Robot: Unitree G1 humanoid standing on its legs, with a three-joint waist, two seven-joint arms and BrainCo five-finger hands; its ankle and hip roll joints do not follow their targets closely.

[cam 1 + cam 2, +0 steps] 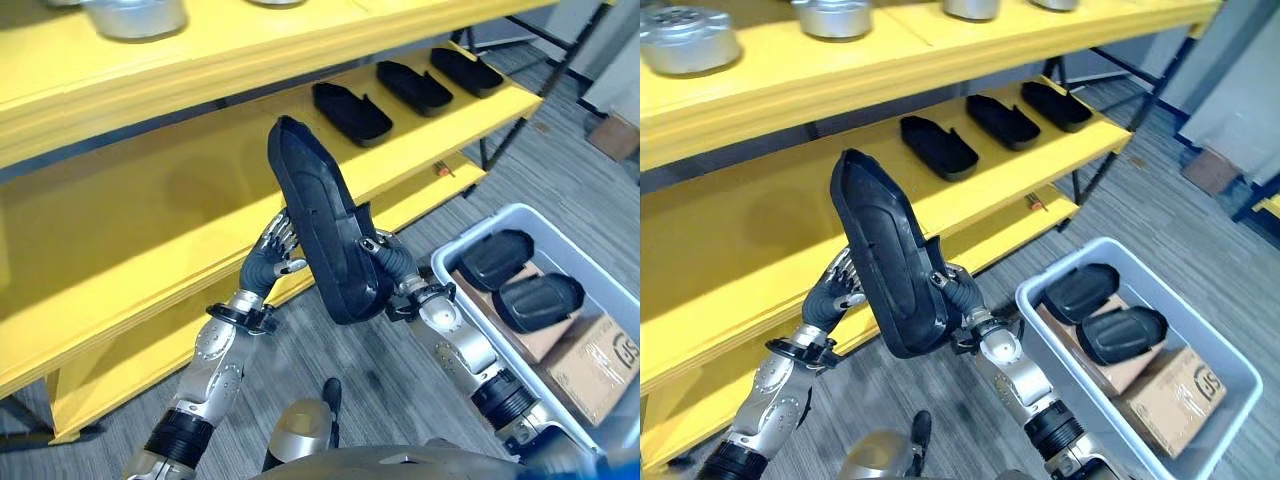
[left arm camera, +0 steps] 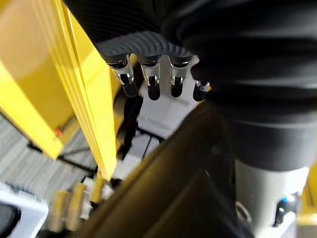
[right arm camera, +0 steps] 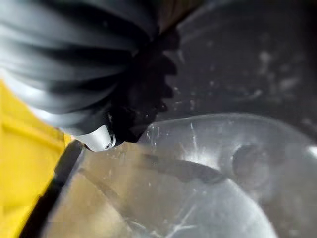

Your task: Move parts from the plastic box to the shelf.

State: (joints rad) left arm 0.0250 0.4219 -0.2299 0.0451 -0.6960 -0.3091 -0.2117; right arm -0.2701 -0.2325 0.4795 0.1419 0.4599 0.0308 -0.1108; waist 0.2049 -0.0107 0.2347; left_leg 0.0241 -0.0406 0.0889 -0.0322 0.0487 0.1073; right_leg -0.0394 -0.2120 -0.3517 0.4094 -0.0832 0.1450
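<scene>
A long black plastic part stands nearly upright in front of the yellow shelf, held in my right hand. My left hand is open beside the part's left edge. My right hand grips the part's lower right edge, with the thumb curled over the rim. The part's glossy surface lies right against that hand. The grey plastic box sits on the floor at the lower right with two more black parts inside.
Three black parts lie in a row on the middle shelf, toward its right end. Round metal pieces stand on the top shelf. A cardboard box fills part of the plastic box.
</scene>
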